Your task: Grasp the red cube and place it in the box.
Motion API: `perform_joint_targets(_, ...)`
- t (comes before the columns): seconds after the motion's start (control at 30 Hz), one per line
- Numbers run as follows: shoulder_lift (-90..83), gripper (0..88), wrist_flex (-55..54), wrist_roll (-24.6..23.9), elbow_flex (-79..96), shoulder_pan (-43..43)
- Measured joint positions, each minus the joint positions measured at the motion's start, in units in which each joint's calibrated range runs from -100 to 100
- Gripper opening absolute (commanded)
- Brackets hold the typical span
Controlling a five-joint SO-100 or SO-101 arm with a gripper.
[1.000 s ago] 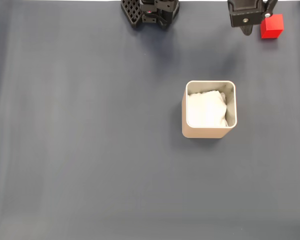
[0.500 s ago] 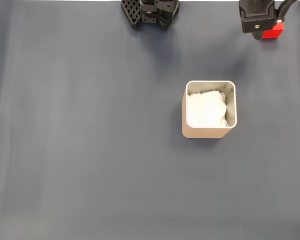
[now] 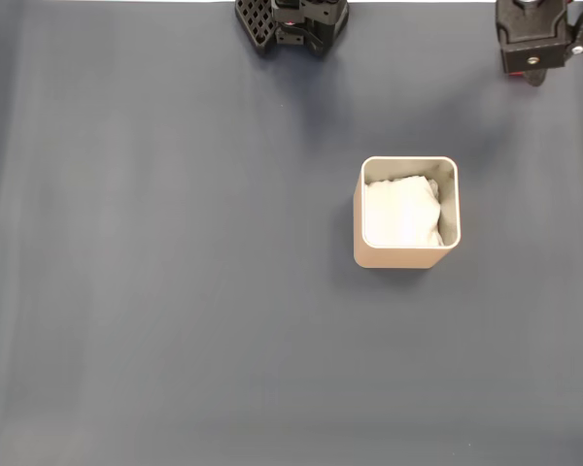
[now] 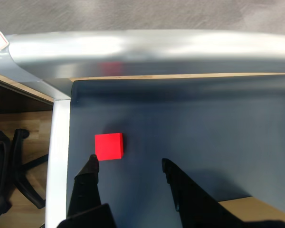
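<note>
The red cube (image 4: 109, 146) lies flat on the dark mat near its corner in the wrist view. My gripper (image 4: 129, 165) is open, and the cube sits just beyond the tip of its left finger (image 4: 91, 166), not between the two. In the fixed view my gripper (image 3: 532, 68) hovers at the top right edge and covers the cube. The beige box (image 3: 398, 257), lined with crumpled white paper, stands open-topped right of centre, well below the gripper in that view.
A second black gripper (image 3: 291, 21) sits at the top middle of the fixed view. A silver table rail (image 4: 133, 47) borders the mat close behind and to the left of the cube. A black chair (image 4: 4, 166) stands beyond the table edge.
My gripper has moved right along the top edge, from beside the cube to over it, so the fixed view has lost sight of the cube. The box has not moved.
</note>
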Motion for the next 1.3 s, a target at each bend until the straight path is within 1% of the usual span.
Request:
perform_joint_targets(0.13,0.27,34.2,-0.24,0.0,-0.46,-1.58)
perform_joint_targets(0.57,1.25,34.2,-0.49,-2.64,-1.73,-6.46)
perform_joint_targets(0.9,1.96,34.1,-1.46,-2.64,-1.73,-6.54)
perform_joint_targets(1.3,4.1,34.1,-3.09,-4.35,-0.18,-6.61)
